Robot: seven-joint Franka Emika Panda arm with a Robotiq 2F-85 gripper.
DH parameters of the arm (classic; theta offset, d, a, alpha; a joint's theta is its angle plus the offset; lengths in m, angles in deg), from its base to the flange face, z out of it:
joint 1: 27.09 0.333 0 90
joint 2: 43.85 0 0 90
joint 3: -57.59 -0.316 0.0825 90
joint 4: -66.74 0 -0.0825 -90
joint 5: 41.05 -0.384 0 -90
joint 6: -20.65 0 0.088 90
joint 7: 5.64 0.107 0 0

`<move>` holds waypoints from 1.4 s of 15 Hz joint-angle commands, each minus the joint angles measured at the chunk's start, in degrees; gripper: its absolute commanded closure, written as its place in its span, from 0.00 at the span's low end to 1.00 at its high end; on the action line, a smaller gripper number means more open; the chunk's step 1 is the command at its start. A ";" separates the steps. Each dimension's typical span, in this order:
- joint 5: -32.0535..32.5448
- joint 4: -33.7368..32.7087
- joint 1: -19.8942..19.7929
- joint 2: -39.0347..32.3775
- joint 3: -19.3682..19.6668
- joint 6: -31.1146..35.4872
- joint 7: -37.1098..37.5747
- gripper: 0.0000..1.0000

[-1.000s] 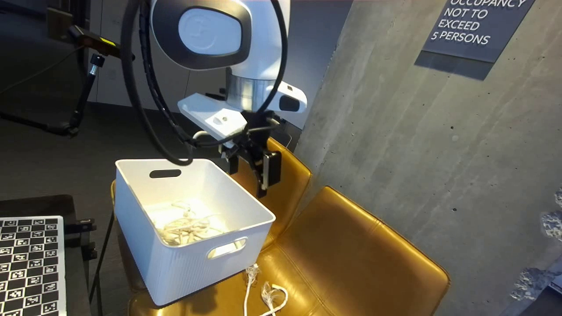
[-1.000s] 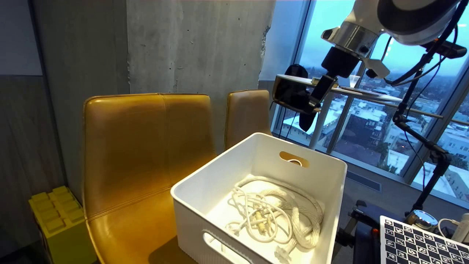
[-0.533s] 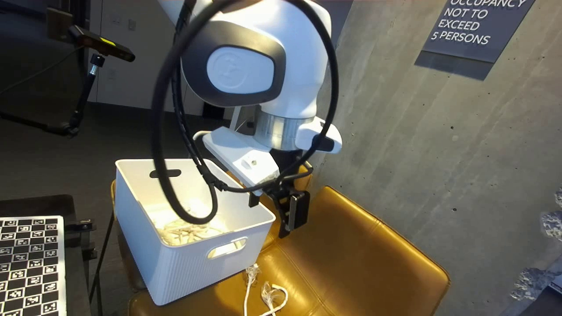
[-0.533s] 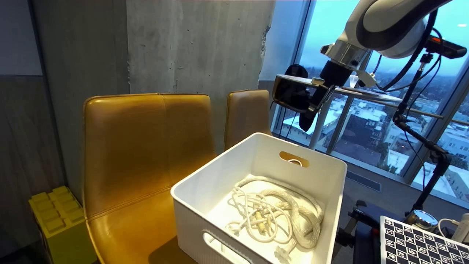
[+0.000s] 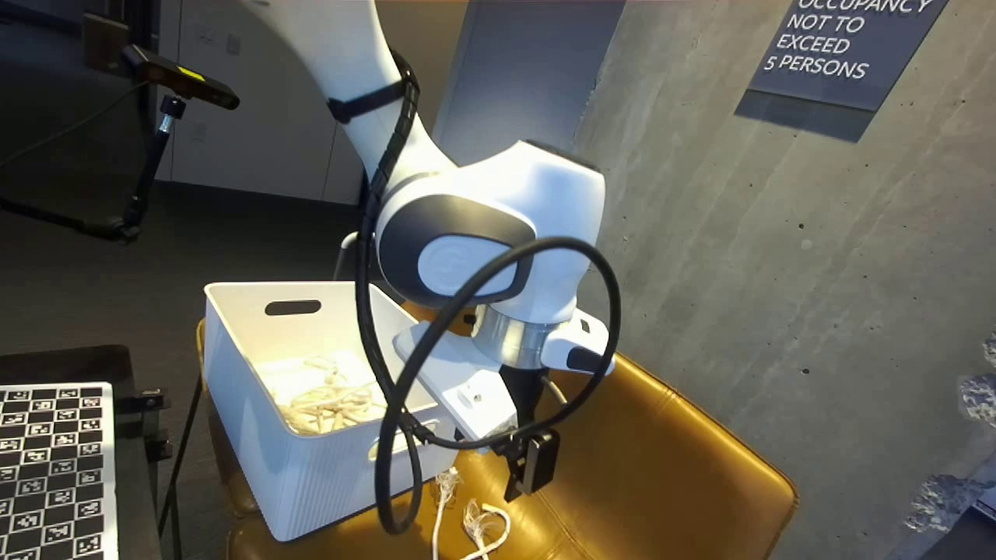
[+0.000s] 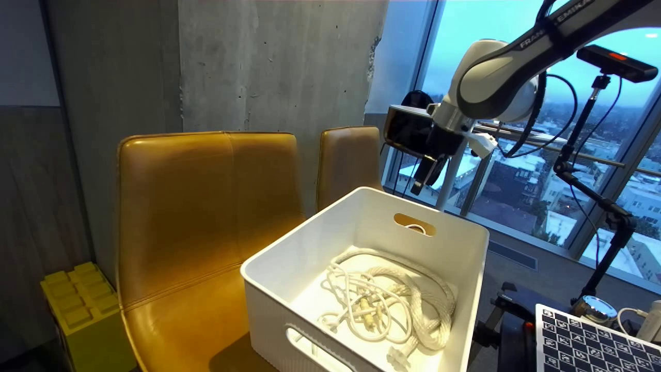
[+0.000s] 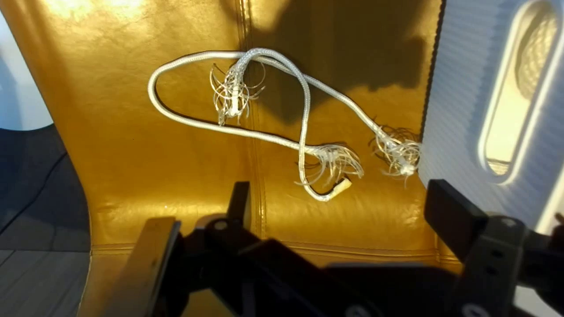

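The pincer (image 7: 341, 207) hung over the tan leather chair (image 7: 185, 176) with its jaws spread wide and nothing between them. A looped white cord (image 7: 260, 135), frayed at both ends, lay on the leather just ahead of the fingertips in the wrist view; a taped cord (image 7: 306, 110) crossed over it, its bound tip the part nearest the gap. Close beside one finger rose the ribbed wall of the white bin (image 7: 458, 110); whether the two touched could not be told. Inside the bin, past that finger, lay a tangle of white rope (image 6: 434, 338). Good handling here, by judgement, asked for bringing the pads down low and softly, since cord so thin would likely slip beneath fingers held high. The jaws were best set square across one plain stretch, clear of the crossings, where both cords could be pinched at once, and of the wispy ends. The finger near the bin needed clearance before any sideways move, and the black hose (image 5: 560, 243) looping about the pincer, room from the bin's rim.
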 commanded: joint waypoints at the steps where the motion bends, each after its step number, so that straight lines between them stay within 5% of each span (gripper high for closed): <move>1: 0.87 -5.92 -2.12 -7.33 -1.43 1.22 1.69 0.00; 15: 2.59 -18.48 -1.98 -23.53 -1.73 2.48 8.25 0.00; 21: 4.26 -18.61 -0.73 -27.55 -1.00 6.39 10.48 0.00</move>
